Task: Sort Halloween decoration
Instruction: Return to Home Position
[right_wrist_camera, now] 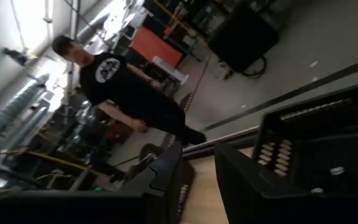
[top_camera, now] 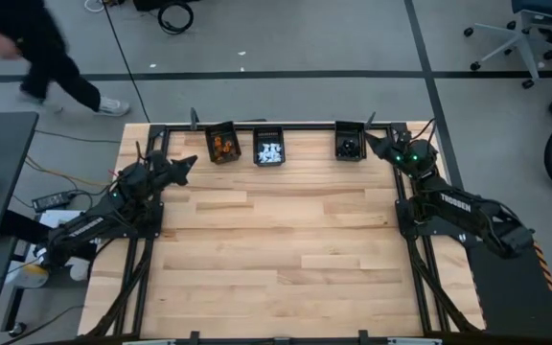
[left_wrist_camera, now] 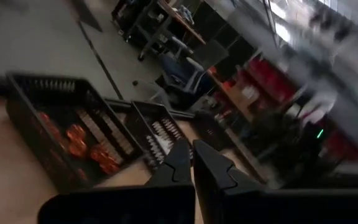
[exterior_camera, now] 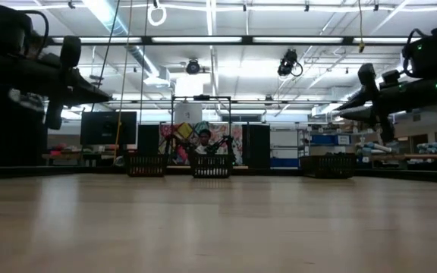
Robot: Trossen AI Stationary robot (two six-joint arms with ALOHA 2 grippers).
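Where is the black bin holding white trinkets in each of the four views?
High view: black rectangular bin with white trinkets, middle of far edge.
Low view: centre.
Left wrist view: beyond the fingers.
Right wrist view: cannot tell.
Shared landmark: black bin with orange trinkets beside it.

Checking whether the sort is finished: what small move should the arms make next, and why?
Probably just fold both arms back to rest. The trinkets lie in the bins, none on the table, and the left end effector and right end effector hold nothing.
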